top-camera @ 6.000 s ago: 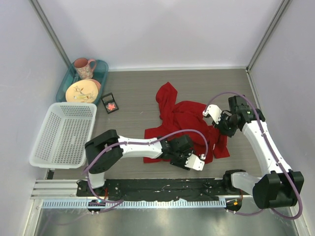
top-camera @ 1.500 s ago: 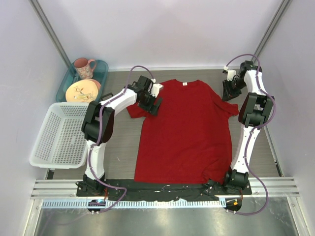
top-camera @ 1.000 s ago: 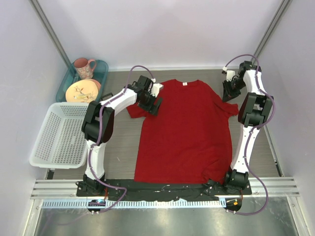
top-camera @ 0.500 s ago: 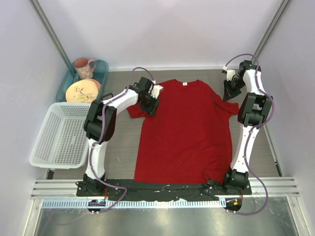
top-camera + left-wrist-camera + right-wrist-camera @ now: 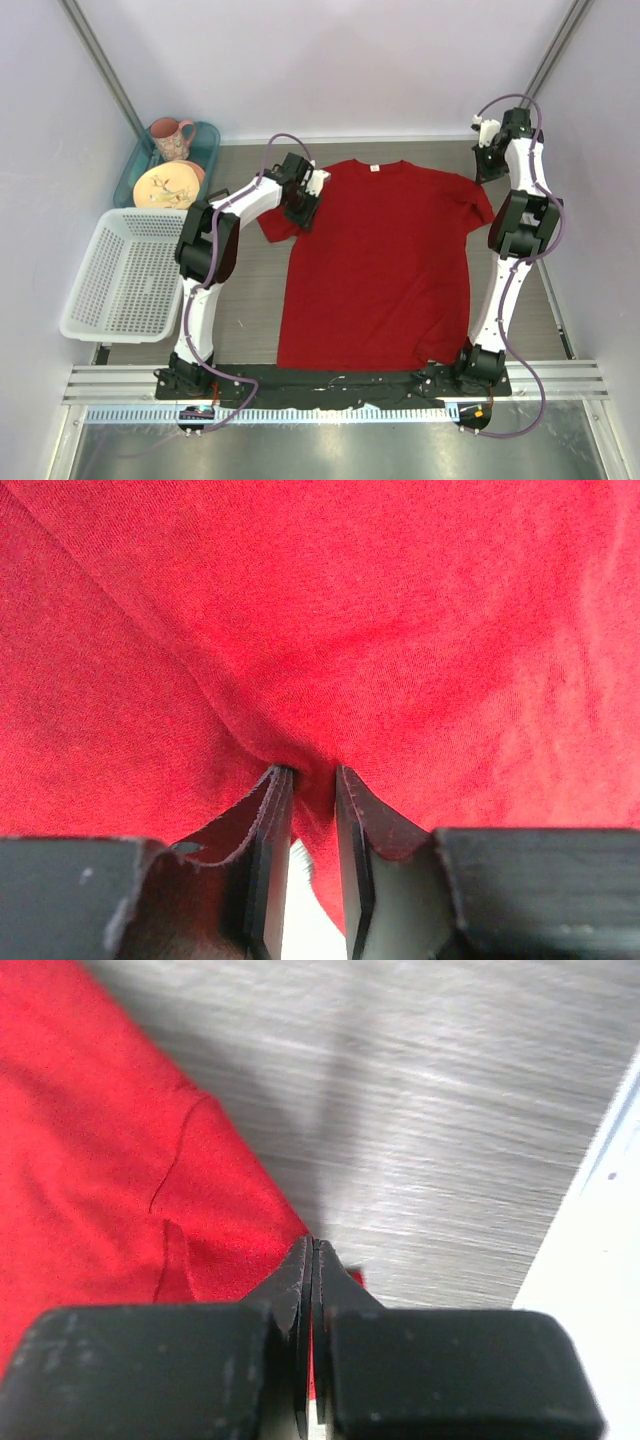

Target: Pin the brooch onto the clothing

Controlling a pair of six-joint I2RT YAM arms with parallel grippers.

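At far left I see a teal tray (image 5: 208,140) with mug (image 5: 172,137) and plate (image 5: 165,186). The red T-shirt (image 5: 380,260) lies flat on the bench (image 5: 250,290), neck far, hem near. Left claw (image 5: 312,780) pinches a fold by its left sleeve; right claw (image 5: 311,1248) clamps its right sleeve.

Top cam overhead, far; wrist cams close-up; all share T-shirt (image 5: 380,260).

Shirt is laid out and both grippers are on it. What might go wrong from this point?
1. The right gripper grips only the very edge of the T-shirt sleeve; a pull may slip it free.
2. The left gripper pinches a bunched fold near the other shoulder; lifting it may wrinkle the flat front.
3. The brooch is not in view, so finding it for pick-up may take searching.
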